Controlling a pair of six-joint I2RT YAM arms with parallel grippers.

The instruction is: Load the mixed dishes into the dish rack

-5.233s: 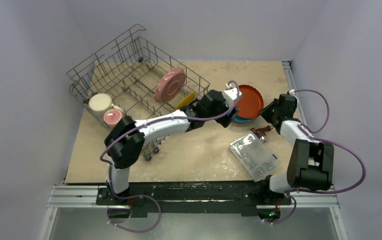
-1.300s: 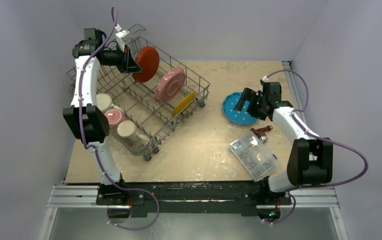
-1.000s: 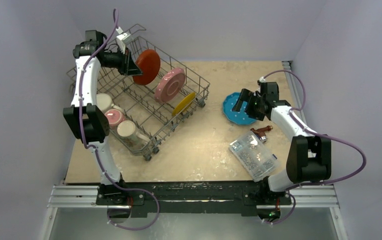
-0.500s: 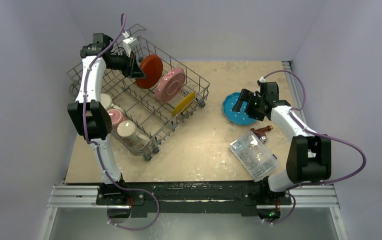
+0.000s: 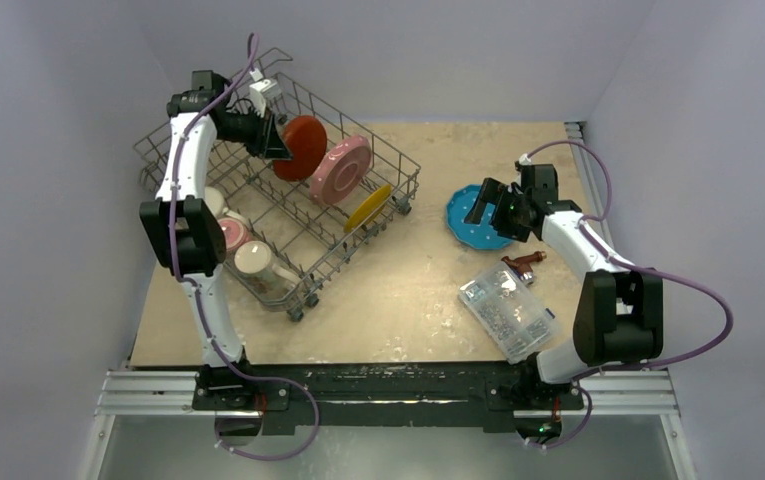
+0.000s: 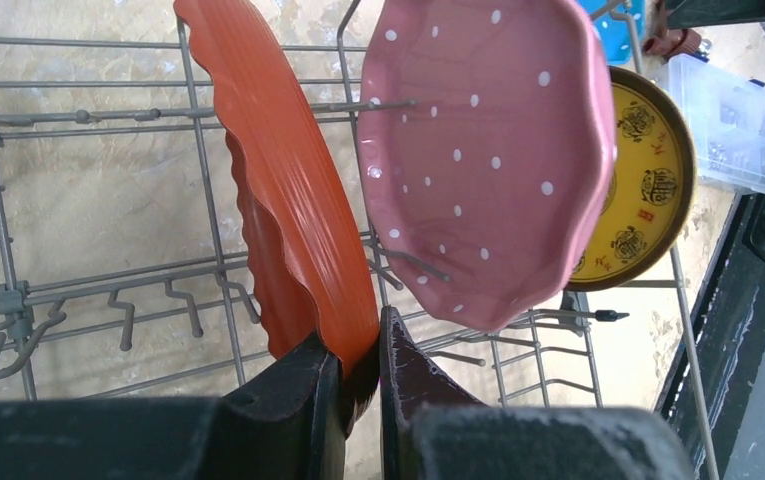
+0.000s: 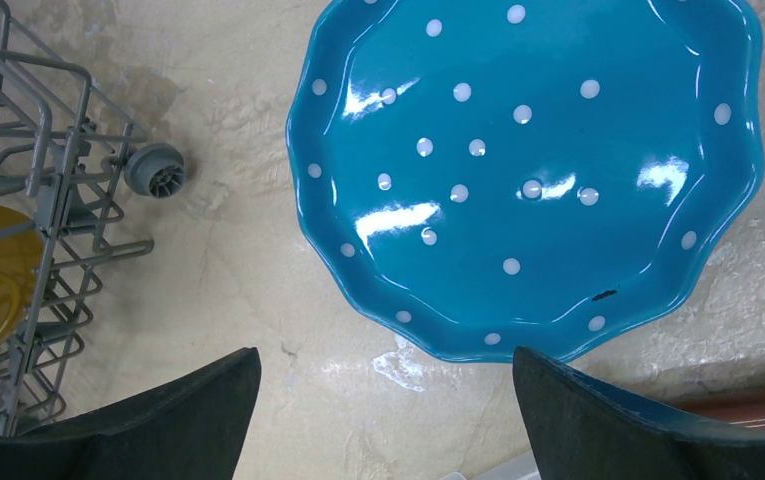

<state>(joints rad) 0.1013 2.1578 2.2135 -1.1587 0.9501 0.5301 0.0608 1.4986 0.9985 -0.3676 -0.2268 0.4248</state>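
Table: beige top, carrying all items listed below.

Dish rack: grey wire basket on the far left of the table, set at an angle to the table's edges. One wheel shows in the right wrist view.

Red-orange plate: on edge inside the rack, at the far end of the plate row. My left gripper is clamped on its lower rim, one finger on each face. Whether the plate bears on the tines, I cannot tell.

Pink plate with white dots: on edge in the rack just beside the red-orange plate, leaning between tines.

Blue plate: flat on the table, right of the rack and apart from it. My right gripper hangs over its near rim, fingers wide apart, holding nothing.

Yellow plate: small, dark pattern, on edge next in the row past the pink plate.

Clear plastic box: on the table near the right arm.

Pink mug and cream mug: side by side at the rack's near left end.

Reddish-brown object: between the blue plate and the box.
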